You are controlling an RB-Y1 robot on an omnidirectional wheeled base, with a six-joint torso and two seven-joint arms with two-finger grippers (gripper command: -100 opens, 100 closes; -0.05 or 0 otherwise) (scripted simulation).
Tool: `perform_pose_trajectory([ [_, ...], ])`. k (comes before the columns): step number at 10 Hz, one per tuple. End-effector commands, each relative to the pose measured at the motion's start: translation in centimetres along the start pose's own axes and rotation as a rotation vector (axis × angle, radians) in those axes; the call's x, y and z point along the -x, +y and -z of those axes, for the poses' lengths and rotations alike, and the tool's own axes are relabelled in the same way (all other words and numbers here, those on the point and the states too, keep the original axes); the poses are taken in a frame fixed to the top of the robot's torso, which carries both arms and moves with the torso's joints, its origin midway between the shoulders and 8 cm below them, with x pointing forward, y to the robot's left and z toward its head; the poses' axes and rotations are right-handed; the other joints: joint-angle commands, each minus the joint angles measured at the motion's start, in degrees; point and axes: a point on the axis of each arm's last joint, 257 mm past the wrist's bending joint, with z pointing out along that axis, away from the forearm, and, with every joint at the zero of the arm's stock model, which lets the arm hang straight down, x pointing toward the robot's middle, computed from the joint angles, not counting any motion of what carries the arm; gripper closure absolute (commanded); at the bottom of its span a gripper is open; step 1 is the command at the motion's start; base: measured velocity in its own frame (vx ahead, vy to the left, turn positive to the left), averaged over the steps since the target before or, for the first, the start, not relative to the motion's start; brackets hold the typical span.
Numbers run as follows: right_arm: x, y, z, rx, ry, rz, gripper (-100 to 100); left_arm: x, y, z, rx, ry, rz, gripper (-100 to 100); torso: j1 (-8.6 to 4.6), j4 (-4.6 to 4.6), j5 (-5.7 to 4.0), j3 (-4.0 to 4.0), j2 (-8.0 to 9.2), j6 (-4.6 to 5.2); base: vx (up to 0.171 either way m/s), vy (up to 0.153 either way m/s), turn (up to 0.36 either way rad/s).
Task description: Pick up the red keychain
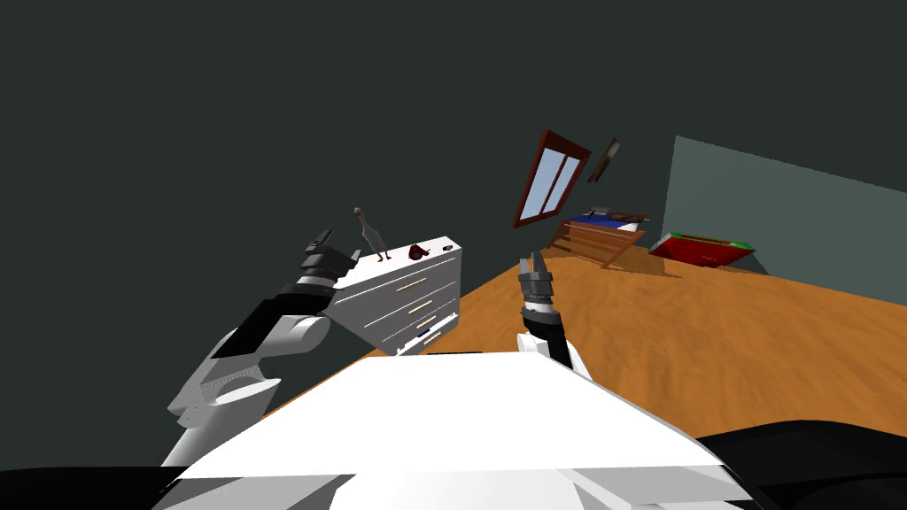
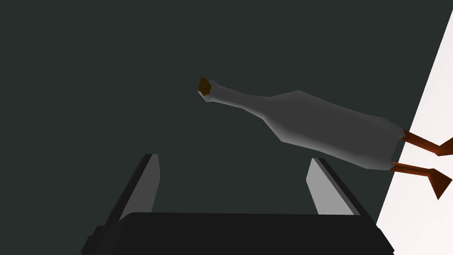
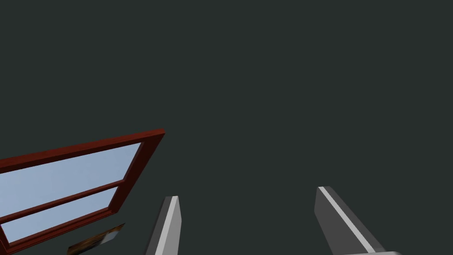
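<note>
White dresser [image 1: 403, 297] sits centre-left in the head view. Left gripper [image 1: 321, 243] is raised at the dresser's left end, fingers spread wide, holding nothing. Its wrist view faces the grey goose figurine [image 1: 372, 235] on the dresser top, not the target. Right gripper [image 1: 534, 258] is mid-frame, held up well apart from the dresser, fingers apart, empty. Red keychain [image 1: 416, 252] lies on the dresser top just right of the goose, between it and a small dark item [image 1: 448, 249], untouched. Judged progress: early, approach only. Left to do: reach past the goose, line up on the keychain, close, lift.
</note>
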Motion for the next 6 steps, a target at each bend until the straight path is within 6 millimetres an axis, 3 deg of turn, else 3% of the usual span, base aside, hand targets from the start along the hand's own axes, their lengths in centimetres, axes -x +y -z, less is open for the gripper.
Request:
perform_pose_trajectory([
  [1,0.0,0.0,0.0,0.000,0.000,0.000,0,0.7,0.3,-0.4,0.034,-0.012,0.006,-100,0.00,0.00,0.00,0.00,0.00,0.00,-0.009,-0.023,-0.078],
  [2,0.0,0.0,0.0,0.000,0.000,0.000,0,1.5,-1.0,-1.0,0.034,-0.011,0.019,-100,0.01,0.00,0.01,0.00,0.00,-0.03,-0.011,-0.040,-0.122],
  [4,0.0,0.0,0.0,0.000,0.000,0.000,0,1.9,0.0,-1.0,0.073,-0.025,0.016,-100,-0.02,0.00,0.00,0.00,0.00,-0.03,-0.006,-0.019,-0.036],
  [5,0.0,0.0,0.0,0.000,0.000,0.000,0,2.7,-1.0,-1.6,0.085,-0.029,0.030,-100,0.05,0.00,0.02,0.00,-0.01,-0.04,0.002,-0.033,-0.129],
  [6,0.0,0.0,0.0,0.000,0.000,0.000,0,3.0,-0.4,-1.5,0.112,-0.040,0.029,-100,-0.01,-0.01,0.00,-0.02,-0.04,0.00,0.000,-0.028,-0.085],
])
